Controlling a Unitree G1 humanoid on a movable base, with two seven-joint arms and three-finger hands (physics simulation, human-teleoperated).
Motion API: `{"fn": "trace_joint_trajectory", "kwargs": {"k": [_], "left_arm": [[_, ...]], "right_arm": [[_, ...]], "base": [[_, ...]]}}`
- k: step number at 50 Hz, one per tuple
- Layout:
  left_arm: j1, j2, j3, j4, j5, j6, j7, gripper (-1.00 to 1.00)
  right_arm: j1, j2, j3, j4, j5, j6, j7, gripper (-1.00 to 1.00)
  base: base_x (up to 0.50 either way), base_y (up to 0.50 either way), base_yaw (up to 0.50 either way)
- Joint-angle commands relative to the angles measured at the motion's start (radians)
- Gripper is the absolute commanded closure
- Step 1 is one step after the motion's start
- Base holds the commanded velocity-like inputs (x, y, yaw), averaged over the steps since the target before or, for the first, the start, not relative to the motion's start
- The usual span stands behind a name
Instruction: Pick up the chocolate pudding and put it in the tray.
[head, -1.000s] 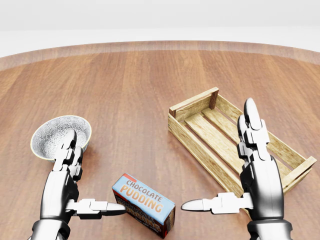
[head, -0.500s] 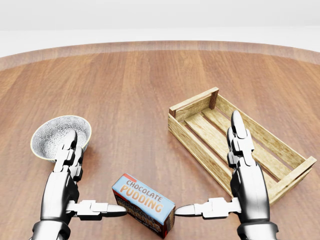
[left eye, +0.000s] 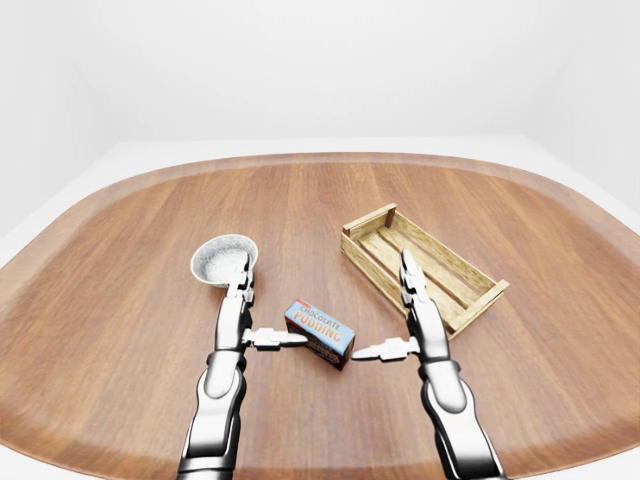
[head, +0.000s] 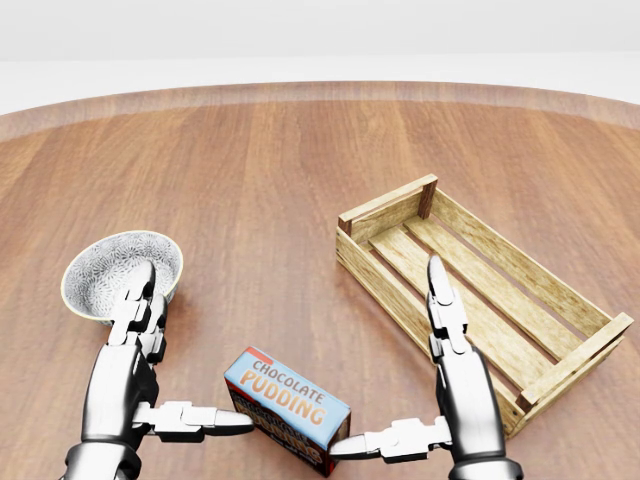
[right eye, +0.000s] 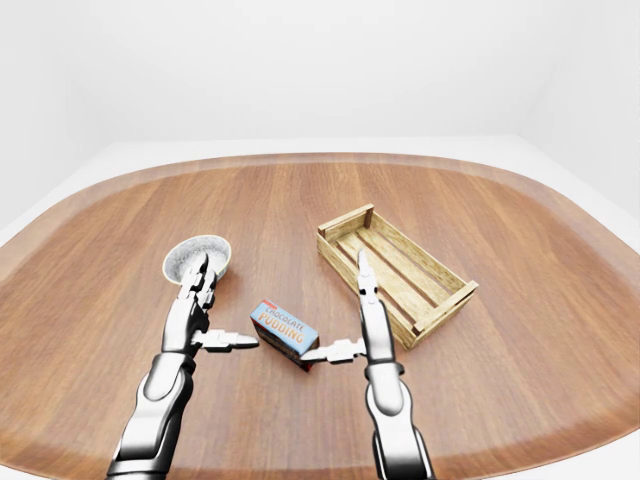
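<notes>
On the brown wooden table (head: 290, 180) the chocolate pudding (head: 287, 408) lies between the open left hand (head: 135, 375) and open right hand (head: 455, 400), left of the tray (head: 385, 215); grasp pending; both thumbs must pinch it

On the wooden table (left eye: 120, 300) the chocolate pudding (left eye: 319, 333) lay between two open hands: the left hand (left eye: 243, 318) thumb touched its left end, the right hand (left eye: 412, 326) thumb (tip just beside it) pointed in. The tray (left eye: 423, 268) sat upper right, a bowl (left eye: 222, 259) upper left.
</notes>
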Motion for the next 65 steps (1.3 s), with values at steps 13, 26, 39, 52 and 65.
{"fn": "trace_joint_trajectory", "kwargs": {"k": [13, 26, 39, 52, 65], "left_arm": [[-0.008, 0.001, 0.002, 0.004, -0.001, 0.01, 0.003, -1.0], [-0.01, 0.001, 0.003, 0.011, -0.002, 0.008, 0.004, -1.0], [-0.003, 0.001, 0.001, 0.002, 0.0, 0.008, 0.001, -1.0], [0.002, 0.0, -0.001, -0.009, 0.002, 0.013, 0.0, -1.0], [-0.003, 0.001, 0.0, 0.003, 0.002, 0.005, -0.002, -1.0]], "right_arm": [[0.01, 0.001, 0.062, 0.129, -0.088, 0.0, -0.048, -1.0], [0.002, 0.005, 0.077, 0.2, -0.114, 0.0, -0.068, -1.0], [0.002, 0.008, 0.089, 0.262, -0.137, 0.0, -0.087, -1.0], [-0.007, 0.016, 0.096, 0.304, -0.151, 0.0, -0.1, -1.0], [-0.031, 0.03, 0.118, 0.343, -0.172, 0.0, -0.12, -1.0]], "base": [[0.0, 0.0, 0.0], [0.0, 0.0, 0.0], [0.0, 0.0, 0.0], [0.0, 0.0, 0.0], [0.0, 0.0, 0.0]]}}
